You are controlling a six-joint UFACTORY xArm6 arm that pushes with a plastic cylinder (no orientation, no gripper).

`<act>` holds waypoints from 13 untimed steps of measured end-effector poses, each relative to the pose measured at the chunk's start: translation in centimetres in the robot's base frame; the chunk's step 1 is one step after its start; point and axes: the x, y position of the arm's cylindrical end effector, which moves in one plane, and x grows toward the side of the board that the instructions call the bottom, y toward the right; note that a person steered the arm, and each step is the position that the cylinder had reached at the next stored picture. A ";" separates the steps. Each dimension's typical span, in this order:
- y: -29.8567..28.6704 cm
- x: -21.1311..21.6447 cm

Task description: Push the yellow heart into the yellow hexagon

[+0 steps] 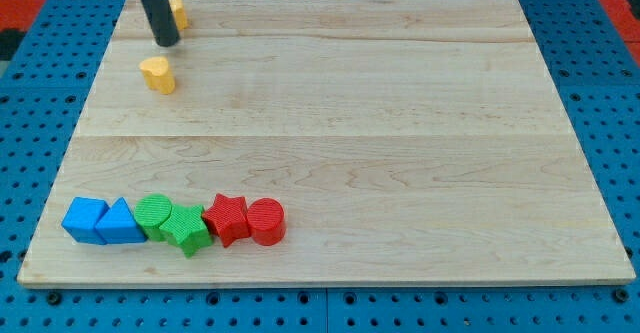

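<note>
The yellow heart [158,74] lies near the board's upper left. The yellow hexagon [178,13] sits further up, close to the top edge, partly hidden behind my rod. My tip [167,43] rests on the board between the two, just above the heart and just below the hexagon, slightly to the heart's right. A small gap shows between the tip and the heart.
A row of blocks lies along the bottom left: a blue cube [84,219], a blue triangle [120,223], a green cylinder [153,214], a green star [186,229], a red star [228,219] and a red cylinder [266,222]. The wooden board [400,123] sits on a blue pegboard.
</note>
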 end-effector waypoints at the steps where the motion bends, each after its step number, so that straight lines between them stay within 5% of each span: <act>1: 1.6 5.9; 5: -9.3 1.6; 7: -6.7 -1.0; 9: -12.2 -2.0; 11: -7.7 -3.1; 13: -12.3 -3.8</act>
